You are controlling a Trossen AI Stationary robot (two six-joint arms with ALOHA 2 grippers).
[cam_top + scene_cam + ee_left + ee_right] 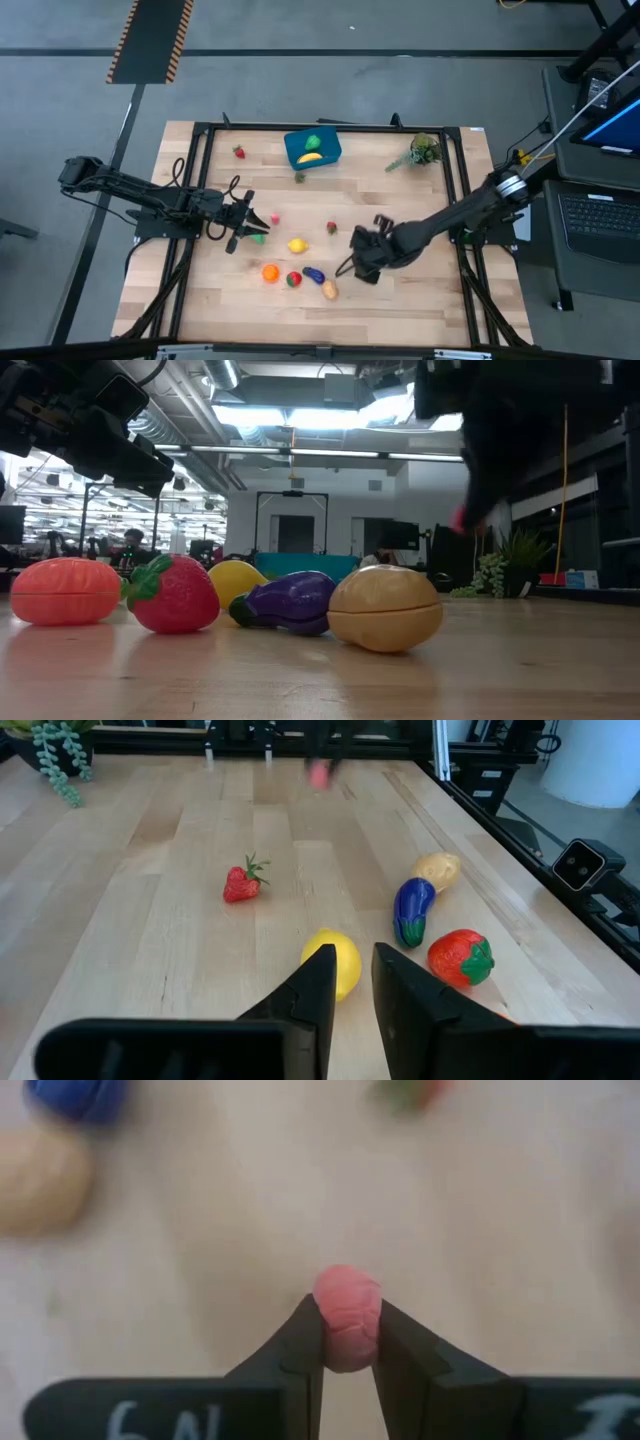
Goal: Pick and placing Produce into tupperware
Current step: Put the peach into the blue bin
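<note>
While the right arm is reaching in from the table's right edge, bent low toward the middle, these lines are telling the rest.

Right gripper (348, 1342): pointing down over the wooden table (420, 310), jaws pinching a small pink-red piece (347, 1316), which is sitting between the fingertips.

Left arm: stretching in from the left edge, forearm lying nearly level across the boards.

Left gripper (352, 985): hovering left of centre, jaws standing narrowly apart with nothing between them, looking over the lemon (333, 961).

Blue tupperware (312, 148): sitting near the far edge at the middle, holding a green piece (314, 141) and a yellow piece (310, 157).

Front cluster: orange (270, 271), red strawberry (293, 279), purple eggplant (314, 274) and tan potato (329, 290) are lying close together toward the near edge, the eggplant just beside the potato.

Lemon: lying at mid-table, just behind that cluster.

Small strawberry (331, 228): lying near the centre, apart from the lemon.

Another strawberry (239, 152): lying near the far left corner.

Plant sprig (420, 152): resting near the far right corner.
</note>
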